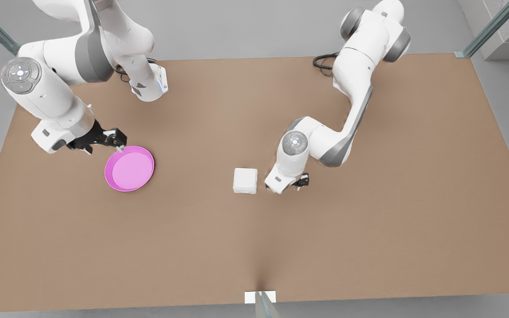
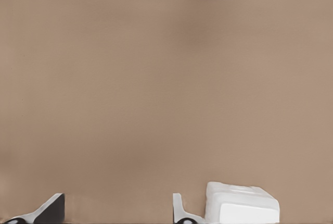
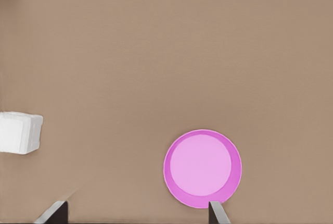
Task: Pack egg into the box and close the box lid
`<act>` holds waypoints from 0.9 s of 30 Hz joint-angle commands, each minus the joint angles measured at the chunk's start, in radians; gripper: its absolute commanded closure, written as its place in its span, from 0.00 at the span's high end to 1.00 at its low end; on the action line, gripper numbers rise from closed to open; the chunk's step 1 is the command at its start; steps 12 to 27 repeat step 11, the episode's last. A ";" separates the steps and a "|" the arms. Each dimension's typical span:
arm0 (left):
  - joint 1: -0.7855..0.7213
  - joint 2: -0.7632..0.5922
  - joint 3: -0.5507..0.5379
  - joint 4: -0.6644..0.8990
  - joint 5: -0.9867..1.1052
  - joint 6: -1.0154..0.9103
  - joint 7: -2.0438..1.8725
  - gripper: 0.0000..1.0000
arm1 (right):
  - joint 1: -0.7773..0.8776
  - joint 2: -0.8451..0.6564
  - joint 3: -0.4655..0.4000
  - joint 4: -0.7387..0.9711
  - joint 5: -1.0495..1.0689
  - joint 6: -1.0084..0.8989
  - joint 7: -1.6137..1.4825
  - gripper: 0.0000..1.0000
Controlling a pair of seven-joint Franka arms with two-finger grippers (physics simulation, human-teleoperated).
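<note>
Left gripper: the black two-finger left gripper (image 1: 296, 184) hung low over the brown counter (image 1: 369, 221), just beside the box on the front view's right; in the left wrist view its fingers (image 2: 182, 212) stood spread apart with bare counter between them, holding nothing, and one finger was just beside the box, though contact could not be told.

Right gripper: the black two-finger right gripper (image 1: 117, 143) hovered at the far rim of the round pink plate (image 1: 129, 168), toward the front view's left; in the right wrist view its fingertips (image 3: 216, 212) were wide apart and empty, one tip overlapping the plate (image 3: 202, 168) rim.

Box: the small white rectangular carton (image 1: 245, 180) sat on the counter near the middle, well apart from the plate; it was seen too in the left wrist view (image 2: 242, 203) and the right wrist view (image 3: 20, 132).

Box lid: the white flat lid (image 1: 245, 177) lay down over the carton, so the box looked closed and its cups were hidden.

Egg: it could not be made out; the plate's inside was plain pink.

Arms: both white arms reached in from the far edge of the counter.
</note>
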 commanded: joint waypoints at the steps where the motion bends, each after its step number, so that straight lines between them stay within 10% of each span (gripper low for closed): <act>1: 0.152 -0.077 -0.008 0.008 0.036 -0.372 0.321 1.00 | -0.063 0.000 0.001 -0.001 0.000 -0.003 -0.006 1.00; 3: 0.316 -0.218 -0.036 -0.003 -0.159 -0.430 0.483 1.00 | -0.066 0.000 0.001 -0.001 0.000 -0.003 -0.006 1.00; 5: 0.353 -0.484 -0.053 -0.335 -0.173 -0.218 0.504 1.00 | -0.069 0.006 0.001 -0.001 0.000 -0.001 -0.006 1.00; 27: 0.379 -0.473 -0.053 -0.293 -0.141 -0.249 0.512 1.00 | -0.076 0.006 0.001 0.001 0.000 -0.004 -0.007 1.00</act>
